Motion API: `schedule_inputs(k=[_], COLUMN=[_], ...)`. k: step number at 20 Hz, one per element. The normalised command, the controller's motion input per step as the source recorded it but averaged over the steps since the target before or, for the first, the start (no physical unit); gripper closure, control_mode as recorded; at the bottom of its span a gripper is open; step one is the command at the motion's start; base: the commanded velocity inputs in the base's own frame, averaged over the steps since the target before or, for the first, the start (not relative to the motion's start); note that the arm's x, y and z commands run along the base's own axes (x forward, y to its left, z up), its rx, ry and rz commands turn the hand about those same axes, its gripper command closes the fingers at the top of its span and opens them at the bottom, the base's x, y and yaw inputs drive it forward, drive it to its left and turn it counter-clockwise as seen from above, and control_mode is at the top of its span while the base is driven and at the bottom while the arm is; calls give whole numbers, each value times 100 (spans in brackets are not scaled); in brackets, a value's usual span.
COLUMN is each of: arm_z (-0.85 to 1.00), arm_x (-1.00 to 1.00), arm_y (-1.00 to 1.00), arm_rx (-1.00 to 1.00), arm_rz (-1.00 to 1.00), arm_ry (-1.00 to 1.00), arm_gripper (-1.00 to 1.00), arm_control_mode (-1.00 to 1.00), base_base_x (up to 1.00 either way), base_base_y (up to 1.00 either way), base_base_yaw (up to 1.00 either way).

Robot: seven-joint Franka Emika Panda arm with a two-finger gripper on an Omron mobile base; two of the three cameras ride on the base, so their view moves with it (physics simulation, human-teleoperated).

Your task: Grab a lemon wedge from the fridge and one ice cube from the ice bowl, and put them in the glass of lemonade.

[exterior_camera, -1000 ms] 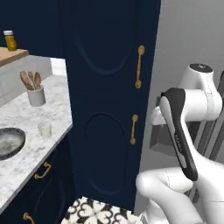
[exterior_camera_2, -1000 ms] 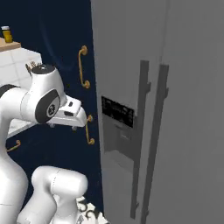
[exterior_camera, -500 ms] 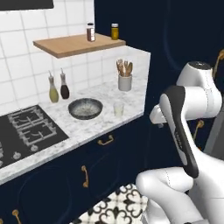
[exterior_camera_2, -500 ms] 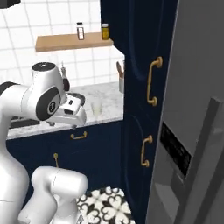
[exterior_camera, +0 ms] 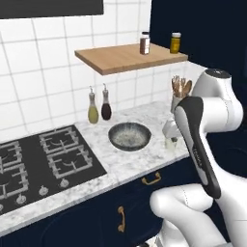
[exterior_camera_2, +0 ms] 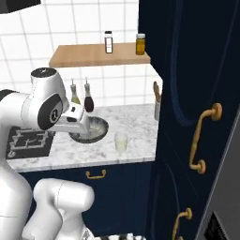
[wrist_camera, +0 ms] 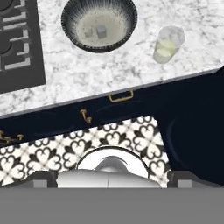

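Your base has swung left since a second ago, away from the fridge, so you are now facing the marble counter. Left to right: stove, ice bowl holding cubes, then glass of lemonade just right. Your gripper is hanging released, holding nothing

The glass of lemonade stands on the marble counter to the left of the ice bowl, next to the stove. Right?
Not quite. The glass of lemonade stands on the counter to the right of the ice bowl, on the side away from the stove, as the hand view shows.
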Motion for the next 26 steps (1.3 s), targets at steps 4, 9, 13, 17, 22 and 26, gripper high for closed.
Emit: schedule_inputs(k=[4, 9, 13, 17, 22, 26], arm_z=[0, -20, -91, -58, -63, -76], arm_x=[0, 12, 69, 72, 94, 99], arm_y=[0, 0, 0, 6, 6, 26], arm_rx=[0, 0, 0, 0, 2, 0], arm_rz=[0, 1, 5, 12, 27, 22], arm_ry=[0, 6, 22, 2, 1, 4], arm_gripper=[-100, -100, -100, -100, -100, -100], arm_control_mode=[100, -100, -100, -100, -100, -100], base_base_x=[96, 62, 0, 0, 0, 0], base_base_y=[0, 0, 0, 0, 0, 0], base_base_yaw=[13, 7, 0, 0, 0, 0])
